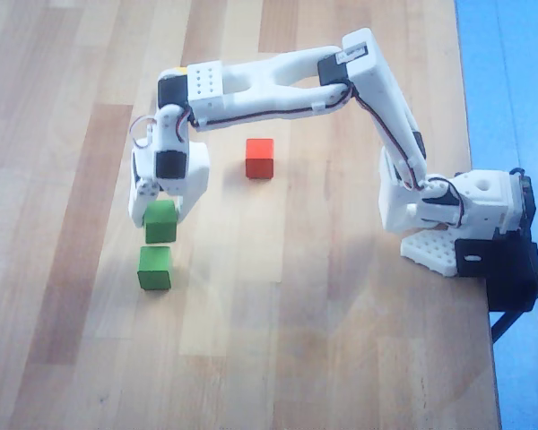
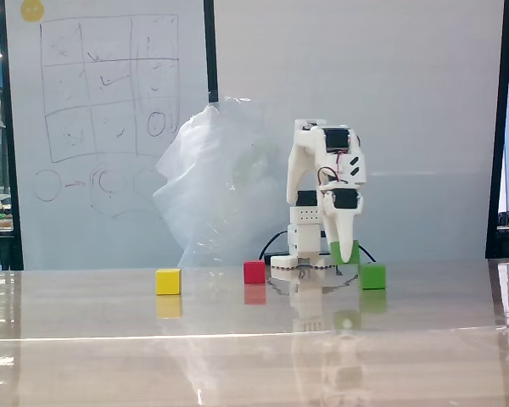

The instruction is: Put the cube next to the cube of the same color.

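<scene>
We see the white arm reaching across the wooden table [image 1: 341, 358] in the overhead view, its gripper [image 1: 161, 210] pointed down and clasped about the duller green cube [image 1: 160, 222], one finger on each side of its upper part. In that view the held cube sits just above the brighter green cube [image 1: 154, 268], the two near each other with a narrow strip of table between them, not touching. In the fixed view the gripper [image 2: 343, 252] holds the duller green cube [image 2: 337, 252] slightly clear of the tabletop; only a sliver of green shows on either side of the white finger. The brighter green cube [image 2: 372, 275] rests on the table just right of and below it in that view. A red cube [image 1: 259, 159] lies well apart from the green pair, nearer the arm's base in the overhead view; in the fixed view the red cube [image 2: 254, 271] stands left of the arm. A yellow cube [image 2: 168, 281] shows fully only in the fixed view, farther left still. Behind the arm we note a crumpled clear plastic bag [image 2: 212, 178] and a whiteboard [image 2: 102, 102] with marker sketches.
</scene>
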Available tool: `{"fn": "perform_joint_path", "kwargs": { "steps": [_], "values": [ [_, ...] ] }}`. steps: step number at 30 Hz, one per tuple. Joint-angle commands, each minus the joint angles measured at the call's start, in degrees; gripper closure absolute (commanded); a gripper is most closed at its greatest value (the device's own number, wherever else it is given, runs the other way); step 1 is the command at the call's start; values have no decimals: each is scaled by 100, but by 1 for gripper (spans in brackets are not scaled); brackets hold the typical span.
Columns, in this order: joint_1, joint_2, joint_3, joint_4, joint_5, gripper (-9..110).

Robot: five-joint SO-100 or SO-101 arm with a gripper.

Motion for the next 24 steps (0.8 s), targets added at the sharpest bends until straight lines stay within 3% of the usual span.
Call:
{"fn": "perform_joint_path", "kwargs": {
  "steps": [1, 19, 24],
  "values": [
    [176, 176, -668, -132, -141, 102],
    [132, -448, -642, -457, 97, 102],
    [123, -510, -545, -360, 105, 93]
  ]
}}
